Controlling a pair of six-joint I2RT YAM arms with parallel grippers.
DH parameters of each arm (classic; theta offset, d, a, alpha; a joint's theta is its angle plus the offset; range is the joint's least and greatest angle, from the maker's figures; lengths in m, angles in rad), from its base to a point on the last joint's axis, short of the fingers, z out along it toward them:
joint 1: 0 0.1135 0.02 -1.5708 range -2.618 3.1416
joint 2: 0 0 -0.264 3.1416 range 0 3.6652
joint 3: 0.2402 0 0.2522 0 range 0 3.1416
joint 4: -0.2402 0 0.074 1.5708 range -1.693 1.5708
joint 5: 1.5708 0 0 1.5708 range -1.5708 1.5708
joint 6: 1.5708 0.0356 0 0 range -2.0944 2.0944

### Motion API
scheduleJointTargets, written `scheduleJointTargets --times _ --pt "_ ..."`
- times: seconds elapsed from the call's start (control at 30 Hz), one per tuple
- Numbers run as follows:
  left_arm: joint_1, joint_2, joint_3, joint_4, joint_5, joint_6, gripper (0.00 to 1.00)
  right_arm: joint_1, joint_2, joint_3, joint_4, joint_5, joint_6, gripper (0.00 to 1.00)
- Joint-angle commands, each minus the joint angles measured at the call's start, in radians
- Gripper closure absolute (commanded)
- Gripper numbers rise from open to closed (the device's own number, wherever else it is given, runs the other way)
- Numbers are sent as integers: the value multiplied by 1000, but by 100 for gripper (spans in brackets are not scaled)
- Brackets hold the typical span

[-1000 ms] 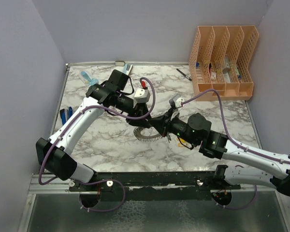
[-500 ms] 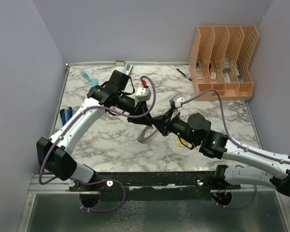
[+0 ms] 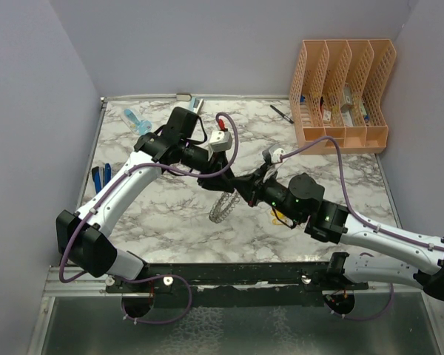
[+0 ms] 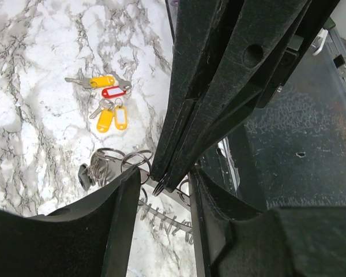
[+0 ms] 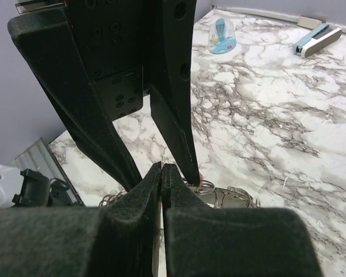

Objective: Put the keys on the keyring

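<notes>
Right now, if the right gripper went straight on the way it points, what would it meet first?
Probably the left gripper, whose open fingers straddle the right gripper's shut tips; depth is unclear.

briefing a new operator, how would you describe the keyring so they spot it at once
On the marble table, look mid-table where the left arm and right arm meet. The keyring sits tipped up just beneath that point. It is a large grey metal ring with a toothed rim, far bigger than the keys with coloured tags.
</notes>
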Motion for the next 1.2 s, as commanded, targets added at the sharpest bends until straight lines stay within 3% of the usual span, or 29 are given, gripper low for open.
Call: scheduleJointTargets --times 0.0,0.37,1.17 --pt "-6 -18 -1 65 -6 -69 59 3 -27 -11 146 25 26 99" --pt "-6 -10 45 100 7 -108 67 4 -99 -73 235 100 37 99" --pt "-7 18 66 189 82 -187 81 5 -114 -108 304 107 53 99"
